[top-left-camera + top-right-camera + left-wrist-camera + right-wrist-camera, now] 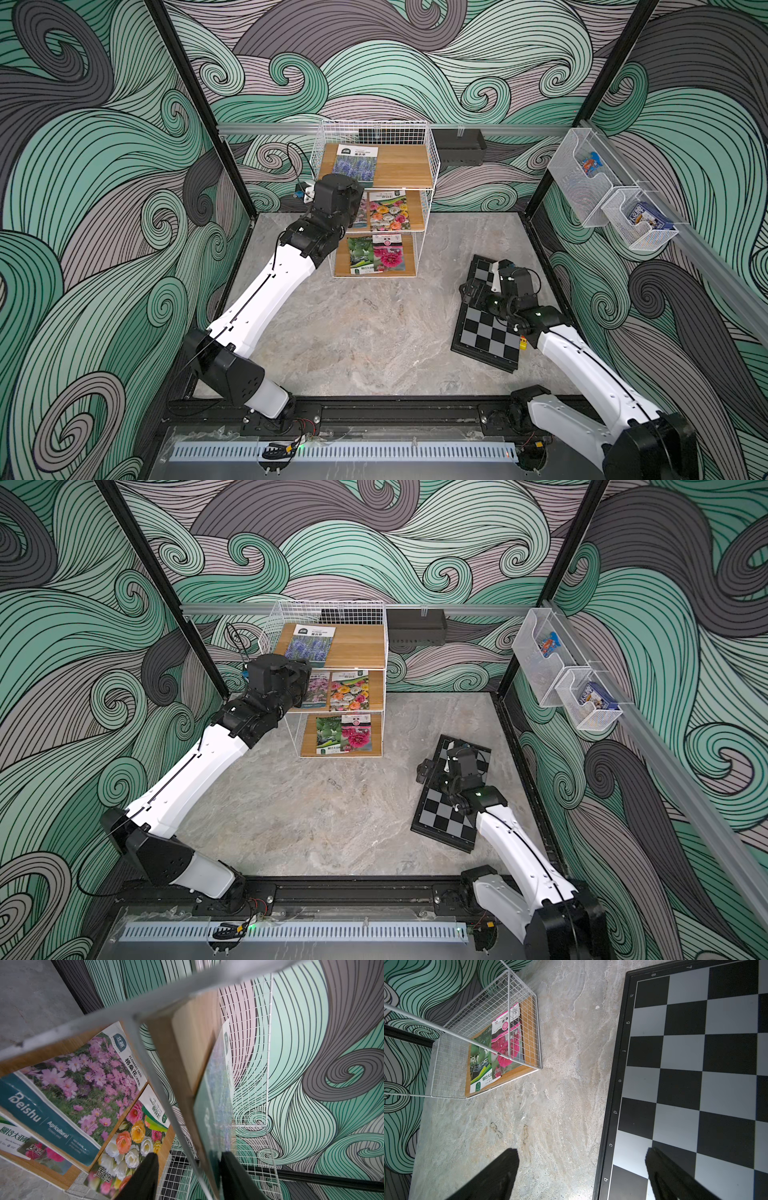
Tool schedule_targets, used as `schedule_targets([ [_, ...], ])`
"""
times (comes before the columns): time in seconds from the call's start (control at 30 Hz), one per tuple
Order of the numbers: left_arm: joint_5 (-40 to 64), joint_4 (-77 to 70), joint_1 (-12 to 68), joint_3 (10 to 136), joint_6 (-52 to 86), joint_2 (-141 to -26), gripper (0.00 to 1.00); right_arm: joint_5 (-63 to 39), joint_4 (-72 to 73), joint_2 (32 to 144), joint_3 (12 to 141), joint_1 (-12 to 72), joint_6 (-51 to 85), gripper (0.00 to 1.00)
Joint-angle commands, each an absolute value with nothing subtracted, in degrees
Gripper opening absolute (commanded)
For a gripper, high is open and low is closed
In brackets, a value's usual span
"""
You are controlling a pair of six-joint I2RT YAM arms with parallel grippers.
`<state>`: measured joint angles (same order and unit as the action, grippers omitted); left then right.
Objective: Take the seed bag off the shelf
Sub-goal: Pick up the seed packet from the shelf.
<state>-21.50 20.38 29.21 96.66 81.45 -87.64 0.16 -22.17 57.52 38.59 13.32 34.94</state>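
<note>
In the left wrist view the left gripper (189,1154) holds its two black fingers (145,1176) apart, one on each side of the top board's front edge. One finger is just beside the face of the seed bag (216,1105), and the other is under the board without touching it. We judge these jaws released, with nothing clamped. A thin white frame rod also passes between them.

The seed bag, with a lavender picture, lies flat at the left front corner of the top tier of the shelf (403,166), in the upper middle of both top views. Wire walls close this tier at the sides and back, and the front is open. The top views hide the fingertips under the wrist.

The right gripper (580,1155) is spread wide over the edge of the chessboard (685,1053), at the right of the frame in both top views and well apart from the shelf. Only its wrist view shows this gap.
</note>
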Motion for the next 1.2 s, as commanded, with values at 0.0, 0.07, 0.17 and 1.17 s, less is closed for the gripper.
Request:
schedule_targets([
  [0.0,-19.56,21.35,28.36,100.69,79.26,-88.84,0.50,-0.30,-22.08,56.47,38.00,13.80,35.07,0.99],
  [0.07,-18.62,22.15,28.29,102.32,78.39,-89.56,0.47,-0.30,-22.11,56.35,37.80,13.82,35.03,0.99],
  [0.17,-18.37,22.26,28.28,102.19,78.66,-89.22,0.45,-0.33,-22.14,56.07,37.47,13.89,35.07,0.99],
  [1.17,-17.10,21.77,27.35,99.48,81.03,-86.03,0.14,-1.14,-21.81,56.52,36.92,14.07,33.84,0.99],
])
